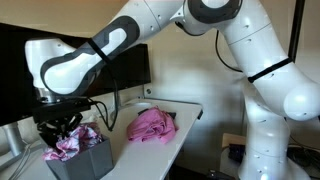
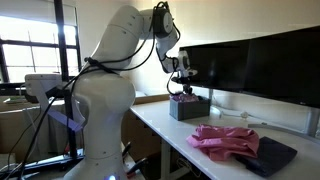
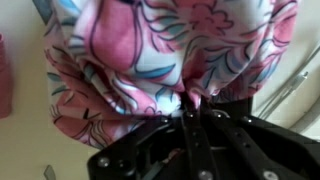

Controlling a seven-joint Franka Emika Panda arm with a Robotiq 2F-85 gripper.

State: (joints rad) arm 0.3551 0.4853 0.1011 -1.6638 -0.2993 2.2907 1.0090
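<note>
In an exterior view, the pincer [image 1: 57, 122] hangs just above a gray bin [image 1: 84, 162] at one end of the white tabletop [image 1: 186, 114]. A floral cloth [image 1: 76, 141] is bunched between the pincer and the bin's open top. A pink garment [image 1: 150, 125] lies well apart from them.

In an exterior view, the pincer [image 2: 183, 86] hovers over the gray bin [image 2: 188, 108], and the pink garment [image 2: 225, 142] rests just beside a dark cloth [image 2: 272, 156].

In the wrist view, the pincer [image 3: 190, 108] is pressed together on a fold of the floral cloth [image 3: 160, 50], pinching it.
</note>
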